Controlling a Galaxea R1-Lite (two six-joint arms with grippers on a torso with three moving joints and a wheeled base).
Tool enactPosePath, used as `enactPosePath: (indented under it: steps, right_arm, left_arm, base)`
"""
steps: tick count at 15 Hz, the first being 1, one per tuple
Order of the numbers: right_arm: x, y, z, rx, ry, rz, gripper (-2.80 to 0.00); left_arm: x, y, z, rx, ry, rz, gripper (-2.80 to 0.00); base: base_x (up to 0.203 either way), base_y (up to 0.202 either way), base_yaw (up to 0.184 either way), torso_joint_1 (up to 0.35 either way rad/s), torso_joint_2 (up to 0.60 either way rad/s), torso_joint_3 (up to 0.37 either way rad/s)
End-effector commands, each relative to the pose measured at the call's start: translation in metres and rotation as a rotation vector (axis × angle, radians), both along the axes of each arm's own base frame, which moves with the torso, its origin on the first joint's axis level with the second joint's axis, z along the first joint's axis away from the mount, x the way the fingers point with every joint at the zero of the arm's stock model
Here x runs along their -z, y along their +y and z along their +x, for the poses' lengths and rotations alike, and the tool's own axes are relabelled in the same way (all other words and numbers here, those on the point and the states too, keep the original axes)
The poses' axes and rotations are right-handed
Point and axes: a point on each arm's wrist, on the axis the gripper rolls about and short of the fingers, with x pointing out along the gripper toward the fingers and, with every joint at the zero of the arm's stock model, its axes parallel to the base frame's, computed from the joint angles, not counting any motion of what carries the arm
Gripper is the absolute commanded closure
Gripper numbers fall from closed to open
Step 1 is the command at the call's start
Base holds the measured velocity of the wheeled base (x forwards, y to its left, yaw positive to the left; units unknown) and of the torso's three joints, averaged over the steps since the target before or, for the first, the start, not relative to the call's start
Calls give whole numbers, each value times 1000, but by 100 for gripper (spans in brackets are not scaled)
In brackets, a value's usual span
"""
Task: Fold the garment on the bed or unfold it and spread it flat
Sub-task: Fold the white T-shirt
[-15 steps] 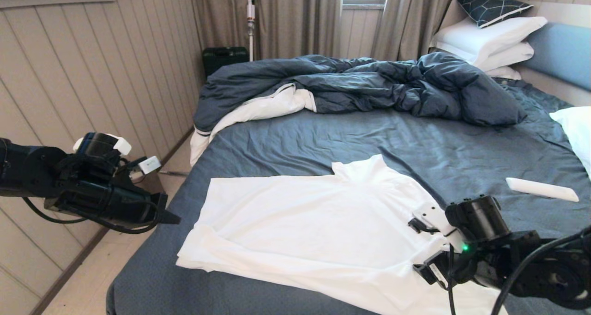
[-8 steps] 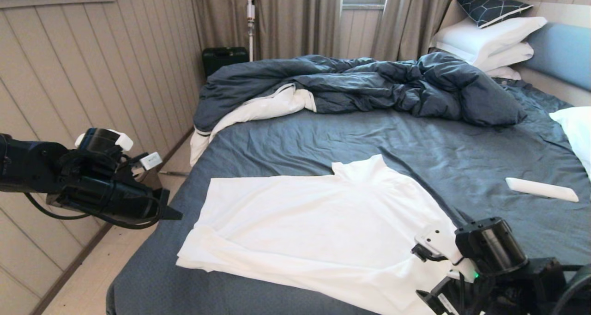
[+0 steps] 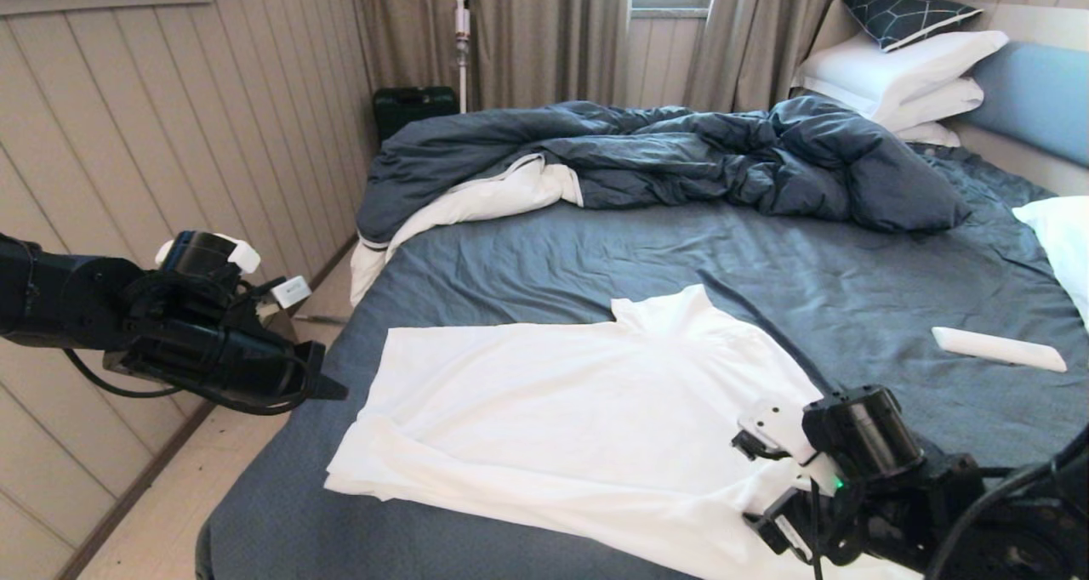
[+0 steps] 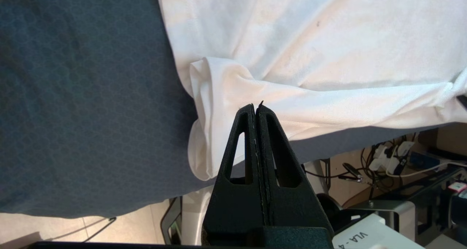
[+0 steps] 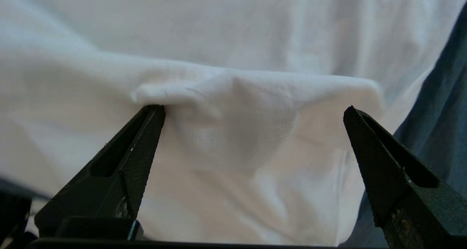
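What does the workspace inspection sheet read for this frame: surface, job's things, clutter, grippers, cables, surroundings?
Surface: bed with a dark blue sheet, wrinkled; the rumpled duvet is bunched at the far side.
Job's things: white shirt lies spread near the front edge, short sleeve pointing away, one near corner rolled over.
Clutter: slim white object on the sheet to the right; white pillows and a patterned cushion at the headboard.
Grippers: left gripper shut, empty, off the bed's left edge by the rolled corner; right gripper open, low over a raised fold at the shirt's right side.
Cables: black cables loop along both arms.
Surroundings: panelled wall, curtains, window, a stick vacuum and a dark case in the corner.
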Motion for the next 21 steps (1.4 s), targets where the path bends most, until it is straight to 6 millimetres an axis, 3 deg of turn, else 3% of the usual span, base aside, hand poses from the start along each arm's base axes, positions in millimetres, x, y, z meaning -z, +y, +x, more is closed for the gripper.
enactPosePath:
  steps: [1, 4, 9, 12, 15, 18, 21]
  right_arm:
    - [4, 0, 15, 19, 0, -4, -280]
    - [-10, -4, 31, 54, -67, 12, -280]
    - [-9, -8, 62, 95, -91, 13, -280]
    - [-20, -10, 41, 80, -109, 26, -280]
    - [-28, -6, 1, 20, -116, 38, -280]
    - [-16, -5, -31, -31, -58, 20, -280]
    - [-4, -4, -31, -35, -8, 1, -280]
  left_arm:
    - [0, -1, -1, 3, 4, -3, 0]
    - [0, -1, -1, 3, 5, -3, 0]
    - [-3, -1, -2, 4, -7, -5, 0]
    - [-1, -1, -2, 5, 0, -5, 0]
    - [-1, -5, -2, 13, 1, -7, 0]
    - [0, -6, 0, 8, 6, -13, 0]
    - [1, -9, 0, 16, 11, -13, 0]
  base:
    - [0, 0, 0, 0, 0, 0]
    - [0, 0, 0, 0, 0, 0]
    - [0, 0, 0, 0, 0, 0]
    - [0, 0, 0, 0, 0, 0]
    - [0, 0, 0, 0, 0, 0]
    - [0, 0, 0, 0, 0, 0]
    - [0, 0, 0, 0, 0, 0]
